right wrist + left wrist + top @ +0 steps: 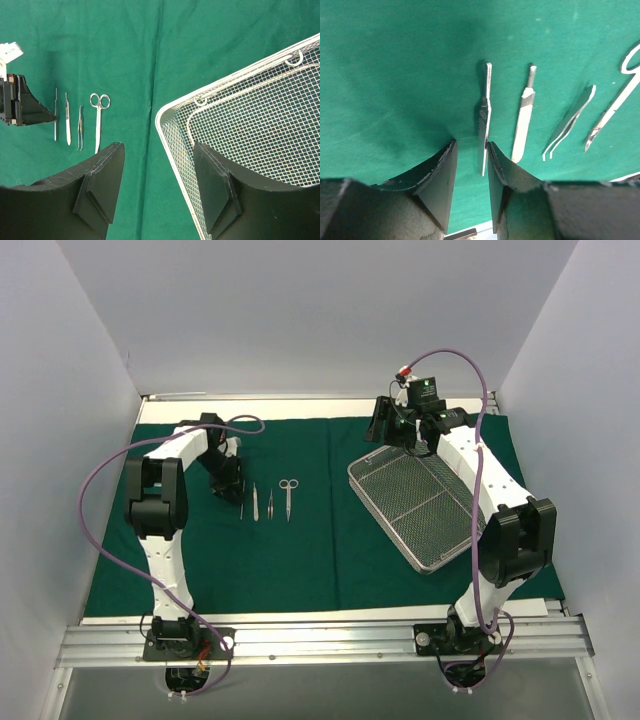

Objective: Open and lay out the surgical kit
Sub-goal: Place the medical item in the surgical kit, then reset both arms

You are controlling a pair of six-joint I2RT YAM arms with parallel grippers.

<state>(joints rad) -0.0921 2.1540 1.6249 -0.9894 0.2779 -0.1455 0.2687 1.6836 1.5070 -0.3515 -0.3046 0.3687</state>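
Green drape [330,550], left claw [471,145] narrowly parted at leftmost instrument [484,115], right claw [157,150] wide above tray [260,125] rim, both empty

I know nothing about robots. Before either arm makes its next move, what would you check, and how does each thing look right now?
1. Green drape spread flat: ok.
2. Tray free of instruments: ok, though it sits skewed to the drape.
3. Slim handle, flat handle, tweezers and scissors in a row, not touching: ok.
4. Left end effector open, the slim handle's near tip between its fingers, ungripped: ok.
5. Right end effector open, well above the tray's rim, holding nothing: ok.
6. Left fingers clear of the cloth: cannot tell.
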